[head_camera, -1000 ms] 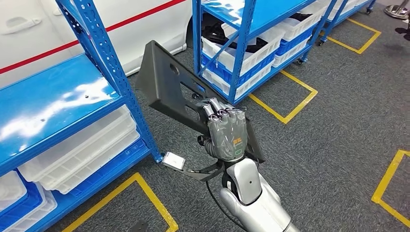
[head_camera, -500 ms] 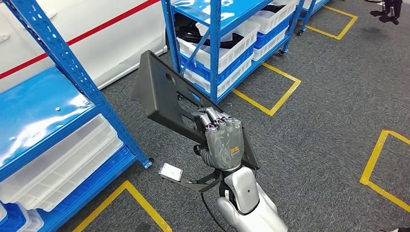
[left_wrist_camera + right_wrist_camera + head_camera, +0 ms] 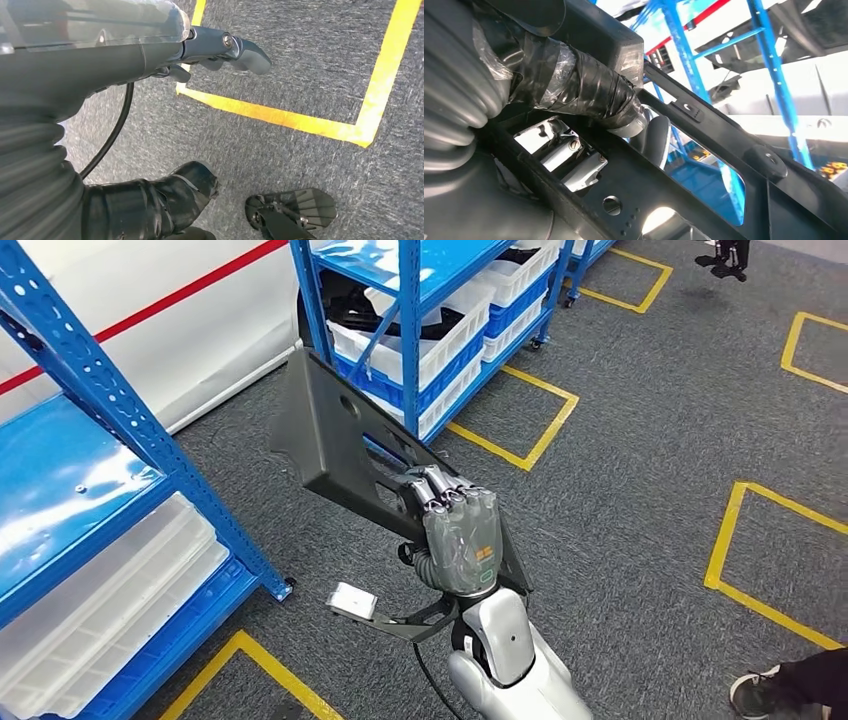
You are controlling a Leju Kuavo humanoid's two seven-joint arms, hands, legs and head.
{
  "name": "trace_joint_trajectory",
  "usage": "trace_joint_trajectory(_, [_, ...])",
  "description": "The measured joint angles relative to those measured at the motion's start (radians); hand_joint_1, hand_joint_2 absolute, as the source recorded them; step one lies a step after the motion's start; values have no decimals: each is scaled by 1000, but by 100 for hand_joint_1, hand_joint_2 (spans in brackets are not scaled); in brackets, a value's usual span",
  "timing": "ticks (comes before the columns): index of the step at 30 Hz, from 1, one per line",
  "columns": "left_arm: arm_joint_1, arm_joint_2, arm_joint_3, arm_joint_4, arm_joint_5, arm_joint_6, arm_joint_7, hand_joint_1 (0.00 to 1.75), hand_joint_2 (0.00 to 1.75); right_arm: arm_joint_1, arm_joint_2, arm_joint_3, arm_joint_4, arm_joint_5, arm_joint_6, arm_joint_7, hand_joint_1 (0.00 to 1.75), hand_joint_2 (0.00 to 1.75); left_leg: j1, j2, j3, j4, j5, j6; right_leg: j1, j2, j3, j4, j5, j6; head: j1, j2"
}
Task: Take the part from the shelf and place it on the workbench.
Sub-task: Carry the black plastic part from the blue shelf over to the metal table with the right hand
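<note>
The part (image 3: 340,435) is a dark grey flat plastic panel with cut-outs and a round hole. My right hand (image 3: 458,525) grips its lower edge and holds it up, tilted, in the middle of the head view over the grey floor. In the right wrist view the taped thumb (image 3: 584,85) presses against the part's ribbed frame (image 3: 704,150). My left hand (image 3: 125,55) hangs over the carpet with its fingers (image 3: 235,47) stretched out and nothing in it.
A blue shelf (image 3: 90,390) with white bins (image 3: 110,610) underneath stands at the left. Another blue rack (image 3: 410,300) with white bins (image 3: 440,335) is behind the part. Yellow floor markings (image 3: 520,440) cross the grey carpet. A person's shoe (image 3: 760,695) shows at the bottom right.
The whole view has swung: the shelves have slid left and more open carpet shows on the right. The part stays in my right hand. A shoe has come into view.
</note>
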Motion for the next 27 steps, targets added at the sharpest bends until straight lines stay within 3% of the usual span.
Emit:
trace_joint_trajectory(2, [-1,1,0,0,-4,-2,0,0,175,1,0,0,-1,-1,0,-2,175,175,0,13,1,6,-6,-5,-1,-21,64,-124,59,-3,0,0])
trace_joint_trajectory(4, [-3,1,0,0,-6,-4,0,0,175,1,1,0,-4,-5,0,-5,175,175,-3,22,1,14,-13,-16,6,-42,116,-225,88,-11,0,0])
trace_joint_trajectory(5, [-3,1,0,0,-6,-4,0,0,175,1,2,0,-5,-8,0,-6,175,175,-5,27,1,16,-15,-21,11,-46,124,-242,86,-15,0,0])
trace_joint_trajectory(7, [-5,1,0,0,-6,-5,0,0,175,1,3,0,-7,-12,0,-8,175,175,-5,38,3,15,-17,-33,14,-31,125,-244,89,-26,-1,0])
trace_joint_trajectory(9, [-6,2,0,0,-6,-5,0,0,175,1,6,0,-9,-12,0,-9,175,175,-2,28,-3,36,-39,-42,9,-19,128,-253,96,-38,-1,0])
trace_joint_trajectory(10, [-6,2,0,0,-6,-5,0,0,175,1,8,0,-10,-12,0,-9,175,175,-1,15,-18,72,-63,-46,6,-14,130,-257,99,-44,-1,0])
trace_joint_trajectory(12, [-5,2,0,0,-6,-5,0,0,175,1,12,0,-11,-12,0,-10,175,175,1,-10,-75,200,-128,-50,8,-3,129,-258,100,-50,-2,0])
trace_joint_trajectory(14, [-3,2,0,0,-6,-5,0,0,175,3,13,0,-11,-13,0,-10,175,175,1,-17,-122,297,-153,-51,11,13,128,-256,100,-51,-2,0])
trace_joint_trajectory(15, [-2,2,0,0,-6,-5,0,0,175,4,13,0,-11,-13,0,-10,175,175,1,-18,-122,291,-136,-49,12,22,128,-254,100,-51,-2,0])
trace_joint_trajectory(16, [-1,2,0,0,-6,-5,0,0,175,4,13,0,-11,-15,0,-10,175,175,1,-20,-102,245,-102,-46,12,31,128,-253,100,-51,-2,0])
trace_joint_trajectory(18, [-2,2,0,0,-7,-5,0,0,175,4,14,0,-11,-21,0,-12,175,175,0,-44,-40,106,-36,-38,13,48,128,-249,100,-48,-1,0])
trace_joint_trajectory(20, [-3,2,0,0,-8,-5,2,0,175,3,15,0,-11,-30,0,-16,175,175,-2,-67,-5,26,-16,-31,11,62,121,-248,102,-41,-1,0])
trace_joint_trajectory(22, [-5,2,0,0,-8,-5,5,0,175,3,15,0,-11,-37,0,-21,175,175,-5,-63,-1,15,-15,-24,8,75,115,-251,109,-29,-2,0])
trace_joint_trajectory(24, [-5,1,0,0,-8,-5,8,0,175,3,15,-1,-11,-41,0,-24,175,175,-1,-48,4,0,-5,-11,9,65,108,-240,99,-18,-1,0])
trace_joint_trajectory(25, [-5,1,0,0,-8,-5,8,0,175,2,15,-2,-11,-43,0,-26,175,175,0,-39,7,-8,0,-4,11,50,94,-209,78,-14,0,0])
trace_joint_trajectory(27, [-3,1,0,0,-8,-5,7,0,175,2,14,-2,-11,-45,0,-30,175,175,-1,-24,8,-13,3,3,10,16,42,-95,15,-8,2,0])
